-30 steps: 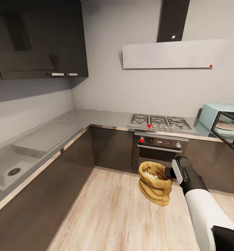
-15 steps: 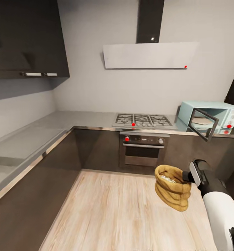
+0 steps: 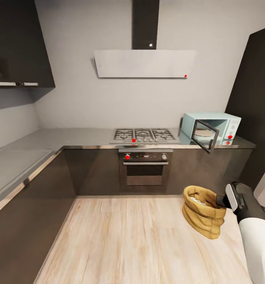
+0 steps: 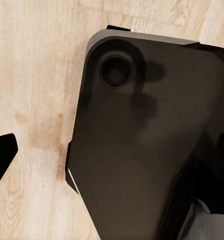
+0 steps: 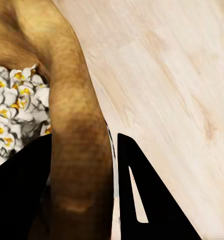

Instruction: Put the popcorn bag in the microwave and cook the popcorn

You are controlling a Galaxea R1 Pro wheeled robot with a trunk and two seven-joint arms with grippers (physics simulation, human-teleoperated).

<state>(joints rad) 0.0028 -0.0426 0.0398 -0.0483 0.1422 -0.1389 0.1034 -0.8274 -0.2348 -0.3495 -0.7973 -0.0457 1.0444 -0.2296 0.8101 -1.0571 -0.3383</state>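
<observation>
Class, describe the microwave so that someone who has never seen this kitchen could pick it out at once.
Start at the steel gas hob on the back countertop and move right, toward the tall dark cabinet. The microwave sits there: a small pale mint-blue box, its dark glass door swung open, unlike the built-in steel oven below.

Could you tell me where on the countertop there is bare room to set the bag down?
The light-grey stone countertop lies bare from the steel gas hob leftward and round the corner. Right of the hob it is crowded: the mint-blue microwave with its open door takes that stretch up to the tall dark cabinet.
</observation>
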